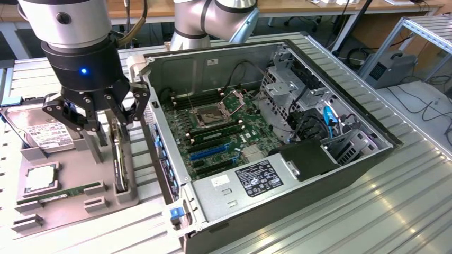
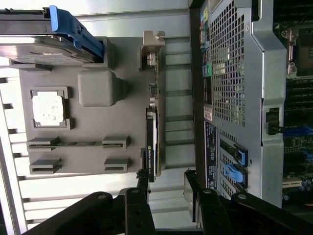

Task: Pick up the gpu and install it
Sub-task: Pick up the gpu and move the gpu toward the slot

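We are at the pickup: our hand (image 1: 109, 129) hovers partly open and empty, the gpu (image 1: 121, 164) on edge just beneath it, needing a squarely straddling grasp.

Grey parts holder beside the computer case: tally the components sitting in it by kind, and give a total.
Boxy silver hard drive with white label: 1
Square silvery processor chip: 1
Narrow green memory stick: 1
Thin flat green-and-black gpu card standing on edge: 1
Total: 4
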Motion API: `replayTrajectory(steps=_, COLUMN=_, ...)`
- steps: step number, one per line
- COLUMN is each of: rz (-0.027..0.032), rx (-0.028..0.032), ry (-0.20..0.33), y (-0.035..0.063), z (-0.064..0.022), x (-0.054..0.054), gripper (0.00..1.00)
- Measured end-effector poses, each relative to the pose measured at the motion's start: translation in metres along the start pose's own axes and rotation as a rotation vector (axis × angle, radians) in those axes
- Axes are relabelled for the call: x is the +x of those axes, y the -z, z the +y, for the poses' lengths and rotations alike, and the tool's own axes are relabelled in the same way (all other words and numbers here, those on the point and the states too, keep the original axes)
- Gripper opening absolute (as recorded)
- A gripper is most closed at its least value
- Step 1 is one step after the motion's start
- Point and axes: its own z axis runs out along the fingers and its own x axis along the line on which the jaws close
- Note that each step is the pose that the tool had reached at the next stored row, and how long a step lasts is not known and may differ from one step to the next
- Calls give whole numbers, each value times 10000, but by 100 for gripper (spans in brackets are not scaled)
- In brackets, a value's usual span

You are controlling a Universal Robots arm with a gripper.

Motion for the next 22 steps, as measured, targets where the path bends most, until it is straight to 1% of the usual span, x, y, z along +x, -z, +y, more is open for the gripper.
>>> replayTrajectory(steps=14, rz=-6, rx=75, ry=2, y=-15, z=1, x=1, gripper=42)
replayTrajectory(steps=16, rz=-7, rx=101, ry=3, y=-22, z=2, x=1, gripper=42)
replayTrajectory(steps=21, rz=-9, rx=124, ry=3, y=-27, z=3, x=1, gripper=42)
replayTrajectory(steps=22, rz=-10, rx=136, ry=4, y=-31, z=3, x=1, gripper=42)
